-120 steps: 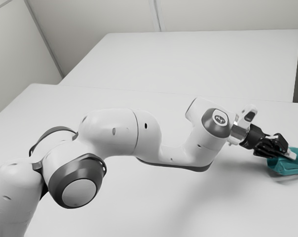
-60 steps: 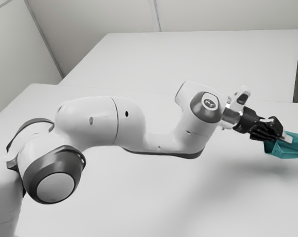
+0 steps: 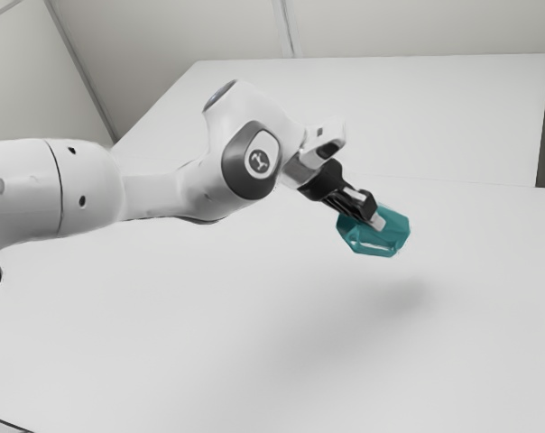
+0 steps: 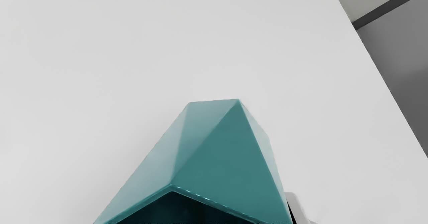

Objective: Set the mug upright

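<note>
Jaws pinch the tilted mug (image 3: pixel 368 234) at 3 o'clock in the exterior view, above the counter (image 3: pixel 209 316); righting and lowering apparently remain.

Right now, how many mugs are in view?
1: the teal mug, held by the hand, raised above the table. Others could be hidden behind the arm.

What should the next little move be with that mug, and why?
I'd probably tip the gripper more steeply downward before lowering. The mug is held above the table, its shadow apart from it. The gripper slants, and in the wrist view the open rim faces the camera, narrow end away, so steepening should bring that end down.
</note>
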